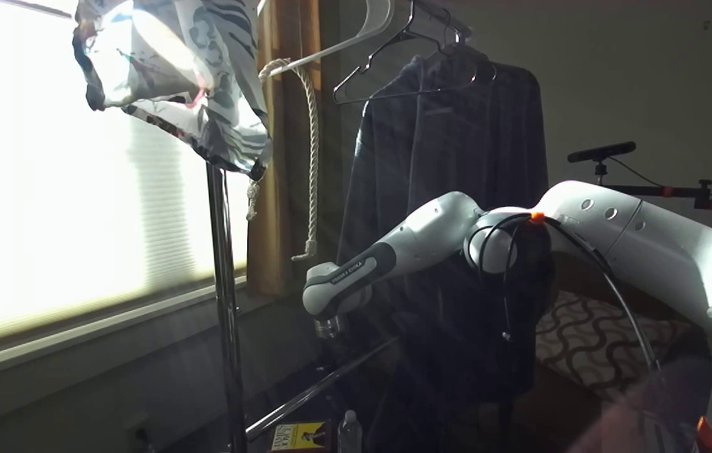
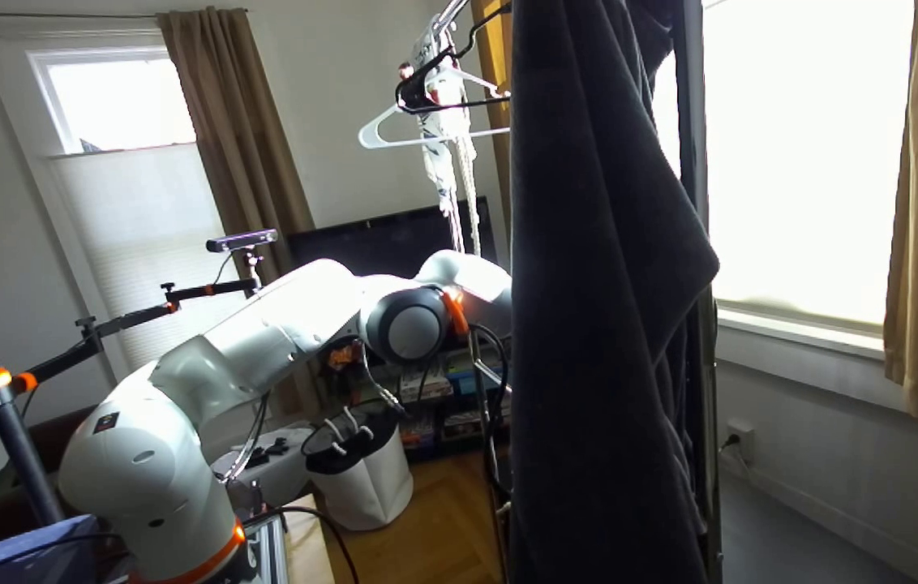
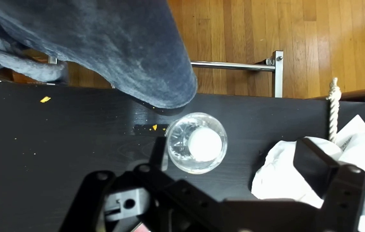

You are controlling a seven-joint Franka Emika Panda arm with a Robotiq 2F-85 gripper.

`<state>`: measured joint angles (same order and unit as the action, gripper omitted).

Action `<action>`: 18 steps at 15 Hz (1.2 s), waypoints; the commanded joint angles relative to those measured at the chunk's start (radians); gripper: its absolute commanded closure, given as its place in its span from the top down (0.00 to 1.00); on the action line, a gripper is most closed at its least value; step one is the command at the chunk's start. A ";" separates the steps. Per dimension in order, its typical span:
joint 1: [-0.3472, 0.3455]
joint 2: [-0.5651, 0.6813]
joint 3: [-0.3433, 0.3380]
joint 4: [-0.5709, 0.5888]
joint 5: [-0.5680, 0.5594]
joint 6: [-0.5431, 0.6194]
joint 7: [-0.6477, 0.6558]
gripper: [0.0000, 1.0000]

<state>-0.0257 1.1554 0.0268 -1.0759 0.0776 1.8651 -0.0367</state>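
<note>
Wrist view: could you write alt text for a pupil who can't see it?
Seen from above, a clear, white-capped bottle stands on a dark surface; the gripper, open and empty, shows at the bottom edge. Blue-grey fabric fills the upper left, bunched white material and a rope show at right, and wooden floor is at upper right.

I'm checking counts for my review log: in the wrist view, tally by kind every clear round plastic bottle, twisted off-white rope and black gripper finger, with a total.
Clear round plastic bottle: 1
Twisted off-white rope: 1
Black gripper fingers, standing apart: 2
Total: 4
</note>
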 commanded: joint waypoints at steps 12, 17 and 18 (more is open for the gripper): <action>-0.003 0.076 -0.014 0.008 -0.004 0.103 0.031 0.70; 0.000 0.087 -0.014 0.010 -0.004 0.100 0.039 0.60; 0.000 0.088 -0.014 0.010 -0.004 0.100 0.039 0.60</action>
<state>-0.0269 1.2088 0.0111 -1.0771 0.0775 1.9335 -0.0010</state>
